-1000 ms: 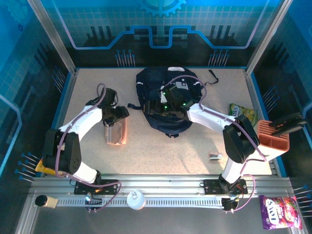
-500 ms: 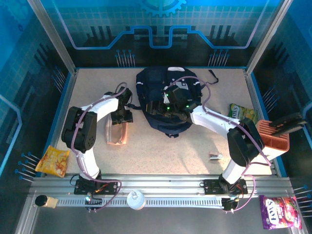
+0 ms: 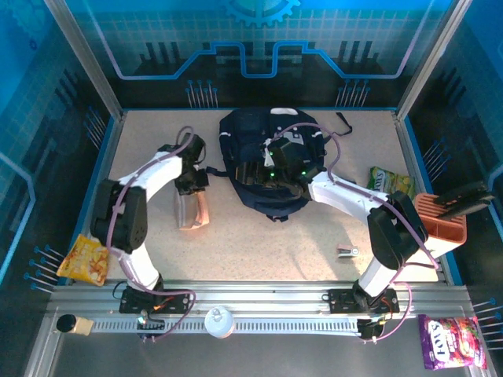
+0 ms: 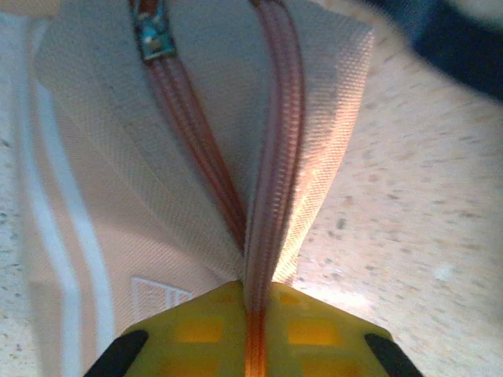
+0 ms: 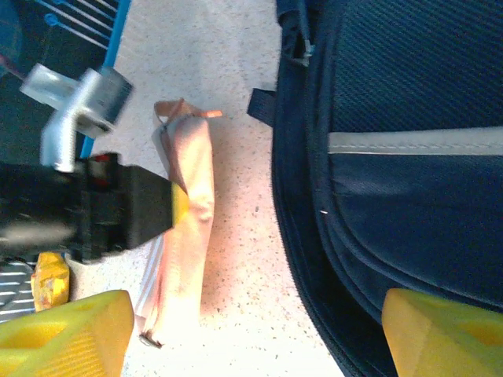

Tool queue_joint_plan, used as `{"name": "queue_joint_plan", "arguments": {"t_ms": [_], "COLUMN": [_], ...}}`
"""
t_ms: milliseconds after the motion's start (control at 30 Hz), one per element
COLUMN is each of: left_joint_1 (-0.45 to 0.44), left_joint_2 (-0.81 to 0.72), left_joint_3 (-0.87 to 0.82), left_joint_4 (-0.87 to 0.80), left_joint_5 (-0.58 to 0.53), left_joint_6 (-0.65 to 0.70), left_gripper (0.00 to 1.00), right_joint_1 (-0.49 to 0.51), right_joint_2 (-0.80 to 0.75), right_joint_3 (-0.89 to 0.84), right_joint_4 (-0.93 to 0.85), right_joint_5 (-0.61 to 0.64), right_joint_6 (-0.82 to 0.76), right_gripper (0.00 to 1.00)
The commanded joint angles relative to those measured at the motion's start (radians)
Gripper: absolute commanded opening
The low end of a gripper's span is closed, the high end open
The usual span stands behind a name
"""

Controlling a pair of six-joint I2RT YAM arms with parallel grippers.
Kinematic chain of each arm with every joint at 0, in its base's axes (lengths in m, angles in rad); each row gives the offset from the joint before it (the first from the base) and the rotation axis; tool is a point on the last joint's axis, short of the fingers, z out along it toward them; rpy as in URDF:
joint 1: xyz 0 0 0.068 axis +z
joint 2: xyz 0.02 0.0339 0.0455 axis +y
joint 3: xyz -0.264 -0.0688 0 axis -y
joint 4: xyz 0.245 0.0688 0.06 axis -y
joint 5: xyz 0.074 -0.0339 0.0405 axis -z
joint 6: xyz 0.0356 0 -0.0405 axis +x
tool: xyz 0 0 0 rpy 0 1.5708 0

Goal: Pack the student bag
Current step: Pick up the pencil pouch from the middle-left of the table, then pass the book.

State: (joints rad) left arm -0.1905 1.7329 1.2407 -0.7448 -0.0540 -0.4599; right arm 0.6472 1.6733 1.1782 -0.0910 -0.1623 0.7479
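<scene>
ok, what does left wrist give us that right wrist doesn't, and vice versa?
Left wrist: the zipper close up, with its bluish pull tab.
Right wrist: the bag beside the pouch, a yellow snack packet, and the right gripper open.
Both: the pink pouch lying on the table, its edge pinched by the left gripper.

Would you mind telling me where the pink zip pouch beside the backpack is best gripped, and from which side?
Pinch the raised zip seam near the middle of the pink pouch, coming down from above. It lies on the table seam-up, and that thin fabric ridge fits between the jaws; the left claw is shut on it there.
</scene>
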Motion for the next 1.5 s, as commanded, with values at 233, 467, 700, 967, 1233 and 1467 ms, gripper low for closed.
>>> {"name": "queue_joint_plan", "arguments": {"t_ms": [233, 467, 700, 967, 1233, 1467], "left_joint_1": [0.149, 0.164, 0.168, 0.171, 0.191, 0.168], "left_joint_2": [-0.327, -0.384, -0.394, -0.400, -0.473, -0.558], "left_joint_3": [-0.172, -0.235, -0.269, -0.280, -0.273, -0.224], "left_joint_4": [0.254, 0.366, 0.437, 0.454, 0.422, 0.421], "left_joint_5": [0.292, 0.332, 0.355, 0.373, 0.320, 0.324], "left_joint_6": [-0.298, -0.473, -0.565, -0.596, -0.517, -0.286], "left_gripper": [0.09, 0.08, 0.09, 0.14, 0.74, 0.95], "right_joint_1": [0.107, 0.207, 0.230, 0.227, 0.175, 0.021], "right_joint_2": [0.076, 0.170, 0.223, 0.240, 0.122, -0.041], "right_joint_3": [0.061, 0.130, 0.120, 0.121, 0.030, -0.064], "right_joint_4": [0.108, 0.156, 0.246, 0.281, 0.380, 0.321], "right_joint_5": [-0.101, -0.043, -0.048, 0.001, -0.009, -0.101], "right_joint_6": [-0.269, -0.395, -0.409, -0.409, -0.327, -0.211], "right_gripper": [0.83, 0.86, 0.86, 0.52, 0.13, 0.09]}}
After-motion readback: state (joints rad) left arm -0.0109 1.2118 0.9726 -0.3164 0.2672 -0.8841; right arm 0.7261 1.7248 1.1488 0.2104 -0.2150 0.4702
